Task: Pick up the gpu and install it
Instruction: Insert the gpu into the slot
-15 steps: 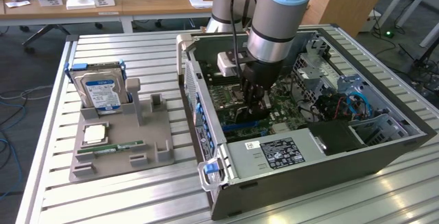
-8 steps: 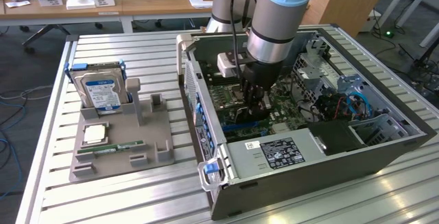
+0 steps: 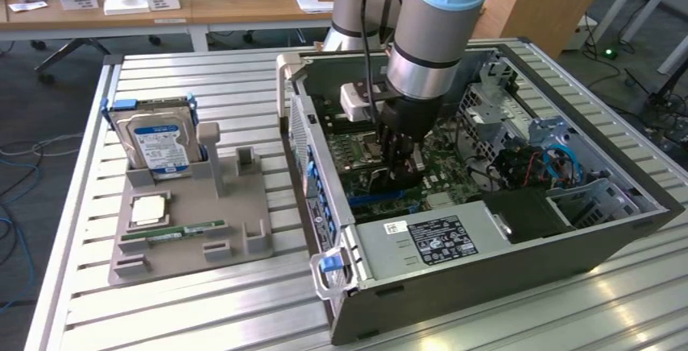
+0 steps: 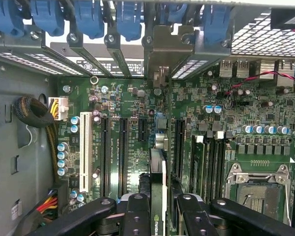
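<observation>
Between my two fingers I am clasping the gpu, pinching it edge-on across its thin faces, so my gripper is clenched on the card. In the wrist view the card is standing upright over the motherboard, running lengthwise with black expansion slots flanking it. Whatever slot lies directly beneath is being hidden by the card itself, so I cannot tell whether its contact edge is touching yet. Its far end is pointing at the row of metal bracket openings and blue retention clips along the rear wall of the case. In the exterior view my arm is reaching down deep inside that case, near the middle of the board.

To do this step well, I am judging that the card needs to be square and vertical, because any lean would make its edge ride on the slot's lip. The end bracket should be lining up with its rear opening as the edge goes down. The push ought to be straight and even, since a board this thin is likely to flex. Right beside the case, the hard drive and memory stick are sitting on their grey holder.
</observation>
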### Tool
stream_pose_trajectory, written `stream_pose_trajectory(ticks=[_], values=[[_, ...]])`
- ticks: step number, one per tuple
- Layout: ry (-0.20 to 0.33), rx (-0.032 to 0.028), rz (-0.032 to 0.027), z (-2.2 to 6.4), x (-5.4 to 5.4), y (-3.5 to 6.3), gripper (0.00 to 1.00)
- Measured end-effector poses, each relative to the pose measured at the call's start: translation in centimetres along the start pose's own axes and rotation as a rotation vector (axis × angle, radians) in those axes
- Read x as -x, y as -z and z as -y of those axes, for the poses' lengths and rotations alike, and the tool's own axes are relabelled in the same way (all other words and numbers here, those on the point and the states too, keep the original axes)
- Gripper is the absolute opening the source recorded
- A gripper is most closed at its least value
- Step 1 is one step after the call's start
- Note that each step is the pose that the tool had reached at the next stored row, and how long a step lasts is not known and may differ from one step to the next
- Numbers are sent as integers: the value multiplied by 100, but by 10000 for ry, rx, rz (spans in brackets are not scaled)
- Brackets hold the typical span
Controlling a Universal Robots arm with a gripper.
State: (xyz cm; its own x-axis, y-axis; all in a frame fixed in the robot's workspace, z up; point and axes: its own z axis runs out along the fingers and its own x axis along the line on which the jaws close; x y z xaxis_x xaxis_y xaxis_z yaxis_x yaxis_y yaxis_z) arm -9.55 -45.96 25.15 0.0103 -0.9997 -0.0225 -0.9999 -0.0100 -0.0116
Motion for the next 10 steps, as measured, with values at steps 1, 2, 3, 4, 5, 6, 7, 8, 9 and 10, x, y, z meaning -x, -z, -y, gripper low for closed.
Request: stream_pose_trajectory(ticks=[1, 2, 3, 4, 5, 6, 7, 8, 9, 10], values=[[0, 0, -1, 0, 0, 2, 26], [0, 0, -2, 0, 0, 5, 26], [0, 1, -4, 0, 0, 10, 26], [0, 1, -5, 0, 0, 15, 26], [0, 1, -4, 0, 0, 21, 26], [0, 1, -3, 0, 0, 24, 26], [0, 0, -1, 0, 0, 24, 26], [0, 0, -1, 0, 0, 24, 26], [0, 0, -1, 0, 0, 24, 26], [0, 1, -2, 0, 0, 24, 26]])
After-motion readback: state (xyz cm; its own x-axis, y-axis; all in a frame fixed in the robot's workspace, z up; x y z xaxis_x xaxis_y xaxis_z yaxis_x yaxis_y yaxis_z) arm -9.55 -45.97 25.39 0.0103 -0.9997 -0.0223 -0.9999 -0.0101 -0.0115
